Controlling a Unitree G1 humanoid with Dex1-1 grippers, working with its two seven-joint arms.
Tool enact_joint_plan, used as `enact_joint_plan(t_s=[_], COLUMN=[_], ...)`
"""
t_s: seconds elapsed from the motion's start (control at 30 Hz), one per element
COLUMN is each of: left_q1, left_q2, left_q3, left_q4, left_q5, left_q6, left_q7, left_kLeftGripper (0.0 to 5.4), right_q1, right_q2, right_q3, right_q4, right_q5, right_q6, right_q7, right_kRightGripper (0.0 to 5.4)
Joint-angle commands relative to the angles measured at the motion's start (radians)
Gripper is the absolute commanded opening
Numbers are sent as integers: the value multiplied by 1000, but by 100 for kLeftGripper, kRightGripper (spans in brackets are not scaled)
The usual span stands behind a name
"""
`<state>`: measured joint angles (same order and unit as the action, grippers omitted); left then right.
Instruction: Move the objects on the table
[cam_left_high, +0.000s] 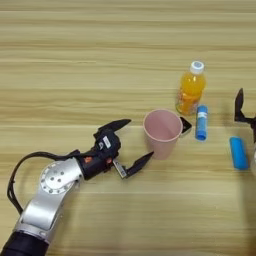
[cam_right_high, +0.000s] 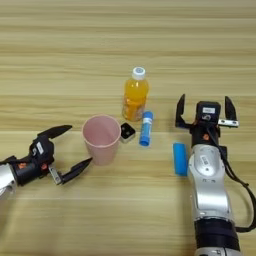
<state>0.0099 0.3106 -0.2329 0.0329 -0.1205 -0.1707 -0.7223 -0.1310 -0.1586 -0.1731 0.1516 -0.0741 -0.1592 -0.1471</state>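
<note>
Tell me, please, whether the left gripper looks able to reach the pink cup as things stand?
Probably yes: the left gripper is open beside the pink cup, facing it, with only bare table between them.

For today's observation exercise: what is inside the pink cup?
The pink cup stands upright and open; only its bare pink inner wall shows. The near rim hides part of the bottom.

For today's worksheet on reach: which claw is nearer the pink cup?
Left. The left claw opens just beside the pink cup; the right claw sits far off, beyond the blue tube.
</note>
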Motion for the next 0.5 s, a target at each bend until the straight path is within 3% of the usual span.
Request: enact_joint_plan(t_s=[0.03,0.5], left_q1=[-16,-21], left_q2=[1,1], left_q3=[-14,-81], left_q4=[14,23], left_q5=[8,50], left_q6=[2,-16], left_q7=[-10,-36], left_kLeftGripper=[540,540], right_q1=[-7,-6], right_q2=[4,10], right_q3=[3,6], right_q4=[-18,-24], right_q5=[-7,-10], right_q6=[22,26], right_q7=[-8,-12], right_kRightGripper=[539,539])
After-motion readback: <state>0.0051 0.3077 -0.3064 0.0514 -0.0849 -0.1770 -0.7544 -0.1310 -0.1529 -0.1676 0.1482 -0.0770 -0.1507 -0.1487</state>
